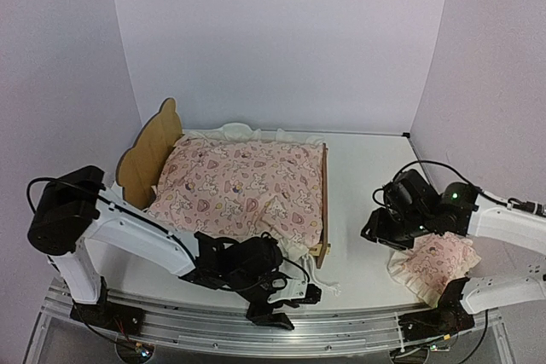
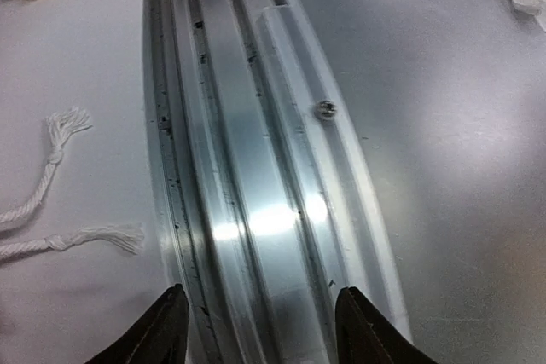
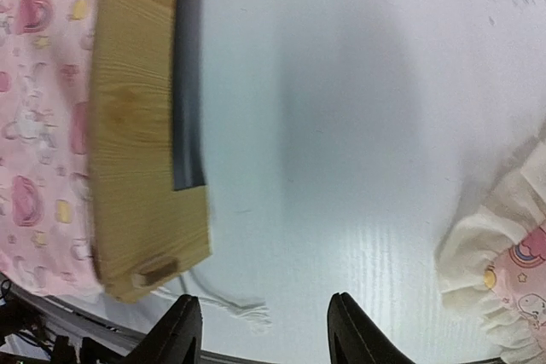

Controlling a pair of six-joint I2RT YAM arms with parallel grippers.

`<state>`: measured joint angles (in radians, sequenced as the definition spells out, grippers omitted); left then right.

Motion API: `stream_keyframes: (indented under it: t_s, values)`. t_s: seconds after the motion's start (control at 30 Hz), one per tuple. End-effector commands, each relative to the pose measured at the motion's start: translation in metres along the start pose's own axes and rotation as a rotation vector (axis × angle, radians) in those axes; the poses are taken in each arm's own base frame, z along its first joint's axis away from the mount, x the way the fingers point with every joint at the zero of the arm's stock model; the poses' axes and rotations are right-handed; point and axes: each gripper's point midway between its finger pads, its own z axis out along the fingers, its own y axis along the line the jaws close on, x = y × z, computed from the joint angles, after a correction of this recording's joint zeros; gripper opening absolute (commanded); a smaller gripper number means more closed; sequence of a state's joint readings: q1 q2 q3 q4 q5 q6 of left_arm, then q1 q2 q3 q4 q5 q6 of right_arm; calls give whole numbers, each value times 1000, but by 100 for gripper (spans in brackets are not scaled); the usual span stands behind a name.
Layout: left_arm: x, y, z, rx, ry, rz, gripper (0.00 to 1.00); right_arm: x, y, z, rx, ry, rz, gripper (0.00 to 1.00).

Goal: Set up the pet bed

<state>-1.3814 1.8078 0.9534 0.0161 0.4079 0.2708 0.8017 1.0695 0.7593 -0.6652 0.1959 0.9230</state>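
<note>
Nearest, at the bench (image 1: pixel 367 168) edge in front of the pet bed (image 1: pixel 322 210): a metal rail (image 2: pixel 256 168). The left jaws hang over it, released, with nothing between them. The left arm (image 1: pixel 136 232) reaches along the bed's near side.

Beside the bed's near foot corner: two loose white cords (image 2: pixel 51 219) on the bench, just left of the left jaws in the wrist view, untouched.

Off the bed's foot end: the right jaws, released and empty, on the right arm (image 1: pixel 503 219). They point down at bare bench between the foot board (image 3: pixel 145 125) and the pillow (image 3: pixel 503 279). The bed lies to their left, the pillow to their right.

Pillow: pink with a cream ruffle, flat on the bench, apart from the bed, beyond its foot end.

Pet bed: mid-bench, long axis running left to right, headboard (image 1: pixel 149 155) at the left end, foot board at the right. A pink printed cover (image 1: pixel 239 189) is spread inside the frame.

Judgement: the pillow is not yet in place. The right arm is nearer to it. The headboard end, where it likely belongs, is the bed's full length away and closer to the left arm.
</note>
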Motion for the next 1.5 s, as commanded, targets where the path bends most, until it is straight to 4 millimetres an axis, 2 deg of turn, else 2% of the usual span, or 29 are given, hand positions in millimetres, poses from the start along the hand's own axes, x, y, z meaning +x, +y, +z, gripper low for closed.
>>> stream_keyframes:
  t_s: [0.0,0.1,0.23,0.33,0.43,0.57,0.7,0.8,0.9,1.17,1.33,1.47]
  values:
    - [-17,-32,-63,116,-25,101,68,-30,55,-12,-99,-22,-124,53]
    - [-41,-6,-107,63,-84,44,79,-45,69,0,-65,-44,-153,53]
    - [-58,59,-162,-171,-128,-96,82,-58,90,25,-50,-49,-212,52]
    - [-58,103,-207,-335,-175,-177,84,-58,95,49,-12,-15,-242,50]
    - [-43,148,-253,-492,-218,-270,85,-54,96,70,21,22,-251,46]
    - [-20,179,-309,-678,-267,-328,86,-56,90,88,72,35,-244,39]
    - [-9,182,-352,-771,-309,-347,85,-70,79,94,127,-1,-221,29]
    - [-3,175,-364,-788,-319,-324,84,-87,61,92,181,-45,-187,23]
    - [0,168,-366,-785,-325,-302,83,-104,41,92,216,-54,-157,21]
    - [-22,151,-366,-698,-368,-205,81,-132,-20,80,302,-62,-75,19]
    - [-29,142,-360,-619,-402,-210,79,-146,-19,67,228,-43,-146,28]
    - [-25,130,-352,-569,-420,-224,77,-165,-11,38,200,-85,-236,40]
